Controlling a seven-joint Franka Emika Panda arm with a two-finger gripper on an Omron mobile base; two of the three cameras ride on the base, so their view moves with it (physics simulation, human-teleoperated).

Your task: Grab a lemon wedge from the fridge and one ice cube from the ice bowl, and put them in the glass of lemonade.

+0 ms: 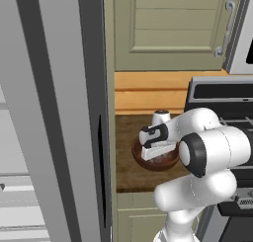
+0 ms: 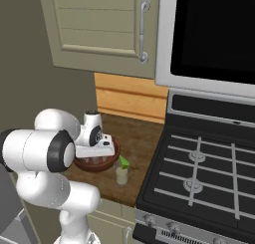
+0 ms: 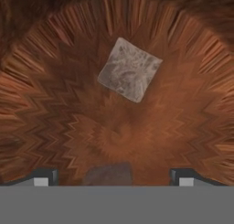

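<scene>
Down inside the ice bowl (image 3: pixel 50 104), a pale grey ice cube (image 3: pixel 130 70) lies on the reddish-brown bottom. A second greyish cube (image 3: pixel 109 174) peeks in at the lower edge. My gripper (image 3: pixel 113 178) hangs open over it, its fingertips (image 3: pixel 41 177) far apart on either side and touching neither cube. From the base, the hand (image 1: pixel 157 146) points down into the ice bowl (image 1: pixel 170 162). Just right of the ice bowl (image 2: pixel 107 163) stands the glass of lemonade (image 2: pixel 121 177), with the yellow-green lemon wedge (image 2: pixel 123 163) at its rim. The fridge (image 1: pixel 49 112) door stands at the left.
The bowl and glass sit on a narrow wooden counter (image 2: pixel 144 138). A black stove (image 2: pixel 199 163) lies close on its right, and a microwave (image 2: pixel 214 29) hangs above it. Beige upper cabinets (image 2: pixel 99 24) hang over the counter. White fridge shelves (image 1: pixel 15 196) show at the lower left.
</scene>
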